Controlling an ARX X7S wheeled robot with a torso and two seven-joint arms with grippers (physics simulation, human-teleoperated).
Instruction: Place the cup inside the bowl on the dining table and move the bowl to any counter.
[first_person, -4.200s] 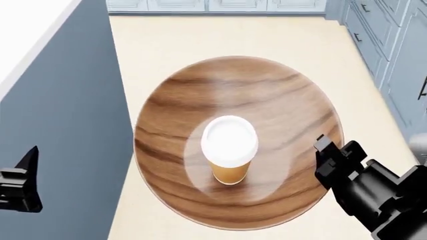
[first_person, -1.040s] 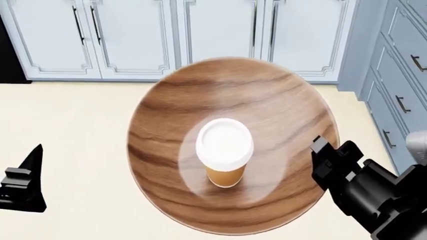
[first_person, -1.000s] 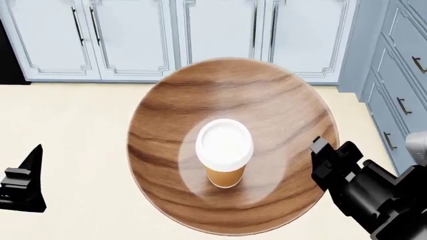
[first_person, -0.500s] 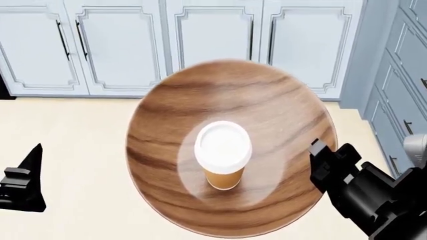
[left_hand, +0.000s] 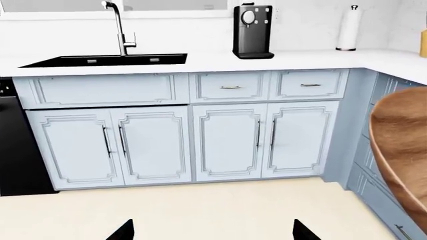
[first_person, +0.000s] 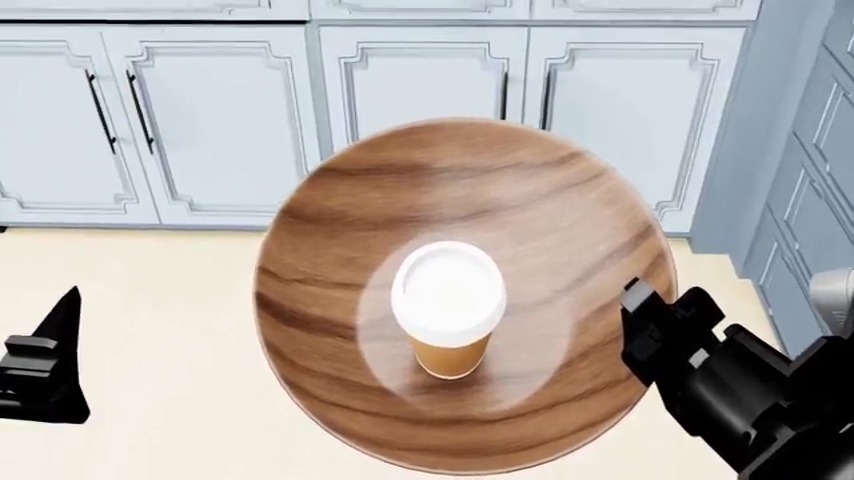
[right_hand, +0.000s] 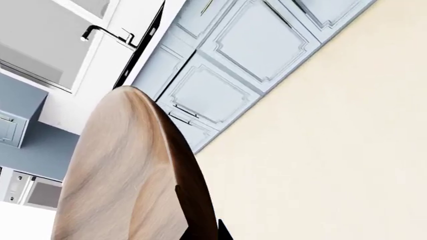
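Now right gripper (first_person: 643, 318) pinches bowl (first_person: 461, 200) rim.

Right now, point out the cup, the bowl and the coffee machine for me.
cup (first_person: 449, 292), head view, on its white domed lid.
bowl (first_person: 534, 205), head view, on the bare wood inside, behind the cup.
coffee machine (left_hand: 253, 31), left wrist view, on its black front.

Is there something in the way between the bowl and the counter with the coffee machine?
Nothing visible blocks it. The bowl, with the cup upright inside, is held at its rim by the right gripper; only open floor lies before the counter.
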